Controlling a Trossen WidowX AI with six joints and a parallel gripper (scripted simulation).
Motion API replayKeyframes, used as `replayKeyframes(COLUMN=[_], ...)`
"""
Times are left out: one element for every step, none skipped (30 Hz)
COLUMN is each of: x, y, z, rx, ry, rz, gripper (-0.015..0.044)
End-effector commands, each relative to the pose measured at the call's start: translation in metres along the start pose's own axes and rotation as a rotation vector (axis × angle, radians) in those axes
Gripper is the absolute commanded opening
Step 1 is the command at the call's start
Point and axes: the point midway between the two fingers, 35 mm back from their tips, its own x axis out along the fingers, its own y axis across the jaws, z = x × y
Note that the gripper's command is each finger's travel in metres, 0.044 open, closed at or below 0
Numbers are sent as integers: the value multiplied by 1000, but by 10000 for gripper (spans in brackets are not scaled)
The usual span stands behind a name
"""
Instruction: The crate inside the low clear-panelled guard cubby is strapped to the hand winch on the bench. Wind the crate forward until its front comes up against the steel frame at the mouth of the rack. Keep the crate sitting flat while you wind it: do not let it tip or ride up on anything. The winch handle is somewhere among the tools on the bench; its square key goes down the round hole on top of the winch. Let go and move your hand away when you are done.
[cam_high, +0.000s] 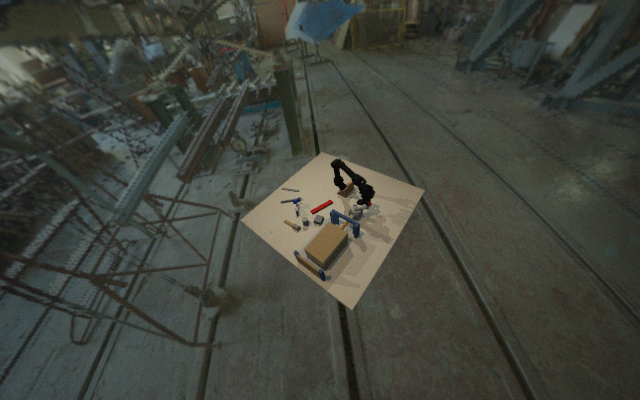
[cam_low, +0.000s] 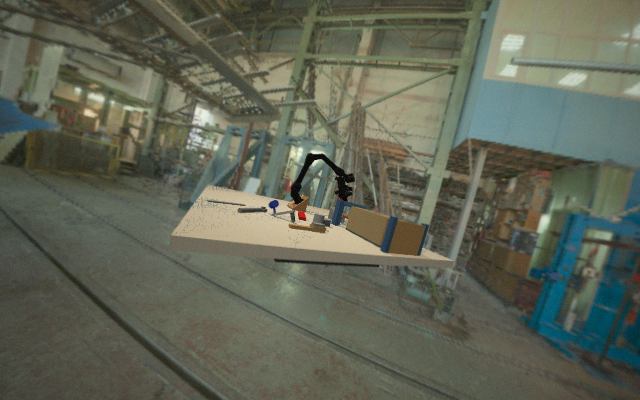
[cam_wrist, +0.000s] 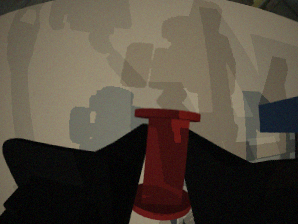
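Note:
My gripper is shut on the red knob of the winch handle, between both fingers. It is over the grey winch; the key and round hole are hidden. The brown crate sits flat, with no tilt that I can see. The blue steel frame stands between crate and winch. A short gap shows between crate front and frame, with the orange strap in it. The cubby's clear panels are hard to make out.
A red bar, a wooden-handled tool, grey blocks and several other tools lie to the left of the winch in the top view. A blue-ended rear frame stands behind the crate.

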Motion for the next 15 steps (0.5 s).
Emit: replayKeyframes(x=[-1,-2,-2,-3,-3,-4,-4,-5,-6,-6,-7,-7,-8,-8,-9], y=[11,11,12,13,13,14,15,15,16,16,17,17,18,18,19], z=[-15,-15,-17,-17,-19,-20,-21,-22,-23,-24,-25,-26,-27,-28,-30], rx=[-10,-10,-10,-10,-10,-10,-10,-10,-10,-10,-10,-10,-10,-10,-10], ry=[34,34,35,35,35,35,35,35,35,35,35,35,36,36,36], rz=[17,17,17,17,17,17,17,17,17,17,17,17,18,18,18], gripper=[0,0,0,0,0,0,0,0,0,0,0,0,0,0,0])
